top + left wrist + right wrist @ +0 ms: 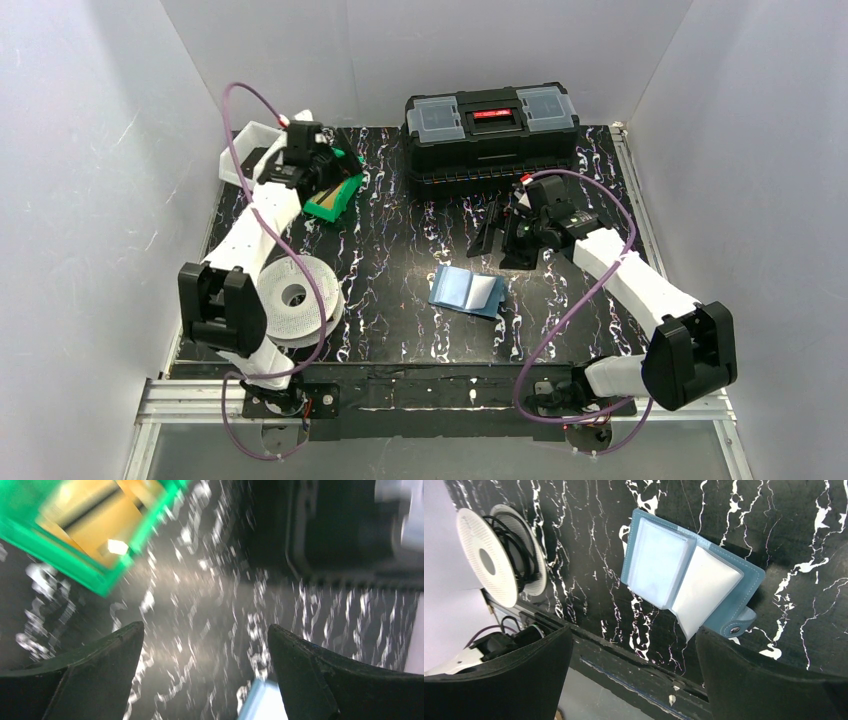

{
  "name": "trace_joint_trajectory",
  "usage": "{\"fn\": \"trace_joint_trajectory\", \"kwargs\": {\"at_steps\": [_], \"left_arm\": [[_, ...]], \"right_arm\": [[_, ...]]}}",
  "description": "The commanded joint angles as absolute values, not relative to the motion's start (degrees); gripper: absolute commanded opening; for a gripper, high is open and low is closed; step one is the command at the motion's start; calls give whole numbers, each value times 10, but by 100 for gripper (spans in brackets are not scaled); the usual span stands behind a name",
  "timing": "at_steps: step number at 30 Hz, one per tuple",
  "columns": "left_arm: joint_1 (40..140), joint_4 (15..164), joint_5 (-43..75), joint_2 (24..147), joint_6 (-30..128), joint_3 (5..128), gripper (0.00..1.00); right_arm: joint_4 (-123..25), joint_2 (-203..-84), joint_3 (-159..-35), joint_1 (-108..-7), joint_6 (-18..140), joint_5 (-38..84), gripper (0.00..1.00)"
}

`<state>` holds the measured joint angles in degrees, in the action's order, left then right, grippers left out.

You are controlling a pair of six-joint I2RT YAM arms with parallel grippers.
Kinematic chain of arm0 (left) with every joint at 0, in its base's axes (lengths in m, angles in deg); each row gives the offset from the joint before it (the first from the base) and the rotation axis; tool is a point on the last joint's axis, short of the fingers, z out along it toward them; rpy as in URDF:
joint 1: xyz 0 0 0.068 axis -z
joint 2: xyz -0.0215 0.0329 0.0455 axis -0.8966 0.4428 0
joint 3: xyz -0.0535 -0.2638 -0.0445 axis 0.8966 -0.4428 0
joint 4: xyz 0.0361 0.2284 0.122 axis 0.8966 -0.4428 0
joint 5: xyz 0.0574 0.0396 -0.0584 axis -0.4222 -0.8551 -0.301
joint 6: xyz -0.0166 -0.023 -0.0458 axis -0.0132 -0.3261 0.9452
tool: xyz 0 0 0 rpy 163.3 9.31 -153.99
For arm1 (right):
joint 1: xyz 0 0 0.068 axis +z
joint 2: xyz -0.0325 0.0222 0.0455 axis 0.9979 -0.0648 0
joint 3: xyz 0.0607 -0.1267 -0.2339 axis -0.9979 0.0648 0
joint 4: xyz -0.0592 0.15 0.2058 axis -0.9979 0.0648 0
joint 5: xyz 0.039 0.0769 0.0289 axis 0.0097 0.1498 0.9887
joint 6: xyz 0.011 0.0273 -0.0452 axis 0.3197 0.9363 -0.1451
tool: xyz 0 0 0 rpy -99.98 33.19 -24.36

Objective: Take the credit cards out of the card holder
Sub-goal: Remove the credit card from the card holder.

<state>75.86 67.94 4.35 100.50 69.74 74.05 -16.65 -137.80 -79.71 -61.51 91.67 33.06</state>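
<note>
the card holder [467, 292] lies opened flat near the middle of the black marbled table [400, 330]. its blue cover faces down, its pale clear sleeves face up, and a snap tab [736, 628] sticks out from one edge. orange-tan credit cards [95, 520], one with a dark stripe, lie flat inside the green bin [75, 570] at the far left, well apart from the holder and blurred.

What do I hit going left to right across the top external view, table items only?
white tray → green bin → card holder. Skipped the spool and the toolbox, since they overlap these sideways.
</note>
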Motion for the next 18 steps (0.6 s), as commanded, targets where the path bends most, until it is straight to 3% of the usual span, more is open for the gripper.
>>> {"fn": "trace_joint_trajectory", "kwargs": {"at_steps": [1, 7, 12, 18], "left_arm": [[820, 595, 107, 946, 709, 694, 94], [897, 538, 131, 915, 712, 645, 93], [901, 527, 165, 896, 720, 603, 92], [902, 527, 179, 880, 720, 571, 92]], "right_arm": [[-151, -1400, -818, -586, 930, 275, 98], [-140, -1450, -845, -538, 957, 229, 92], [-134, -1500, -868, -505, 972, 212, 72], [-90, -1578, -922, -479, 978, 178, 68]]}}
